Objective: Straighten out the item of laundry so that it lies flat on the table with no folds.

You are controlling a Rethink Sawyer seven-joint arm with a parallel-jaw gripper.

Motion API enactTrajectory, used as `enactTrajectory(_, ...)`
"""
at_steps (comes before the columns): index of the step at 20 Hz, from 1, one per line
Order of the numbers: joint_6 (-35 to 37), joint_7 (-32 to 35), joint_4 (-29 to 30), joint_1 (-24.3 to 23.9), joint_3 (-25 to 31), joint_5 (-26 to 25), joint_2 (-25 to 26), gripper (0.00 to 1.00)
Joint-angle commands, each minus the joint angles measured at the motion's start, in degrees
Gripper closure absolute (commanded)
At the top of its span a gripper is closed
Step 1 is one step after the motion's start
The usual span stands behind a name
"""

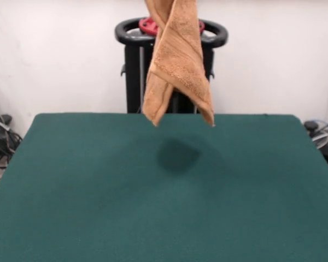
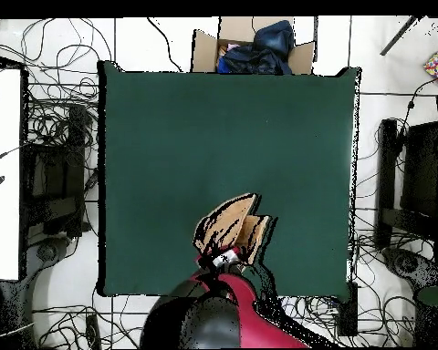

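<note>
The orange-tan towel [image 1: 177, 60] hangs bunched and twisted in the air above the far middle of the dark green table [image 1: 153, 213]. Its two lower corners dangle just above the table's far edge, and its shadow falls on the cloth below. Its top runs out of the front view, so the gripper is hidden there. In the overhead view the towel [image 2: 230, 226] shows folded near the table's [image 2: 223, 128] robot-side edge. The gripper [image 2: 224, 260] at the end of the red and black arm [image 2: 245, 314] is above the towel and shut on its top.
The robot's black pedestal [image 1: 172, 33] stands behind the table. A cardboard box with dark cloth [image 2: 255, 46] sits beyond the table's far edge in the overhead view. Cables [image 2: 54, 137] and stands lie on the floor on both sides.
</note>
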Motion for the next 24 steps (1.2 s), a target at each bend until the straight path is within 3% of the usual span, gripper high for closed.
enactTrajectory(1,-4.9,9.3,10.9,-1.2,-0.6,-1.6,-1.1,1.0)
enactTrajectory(10,-3.9,9.2,12.6,-1.0,-2.7,-3.6,-4.0,1.0)
enactTrajectory(19,11.9,13.0,1.2,4.6,-5.7,-4.6,-5.7,1.0)
enactTrajectory(24,17.1,11.9,-5.5,2.8,-4.1,-2.7,-4.4,1.0)
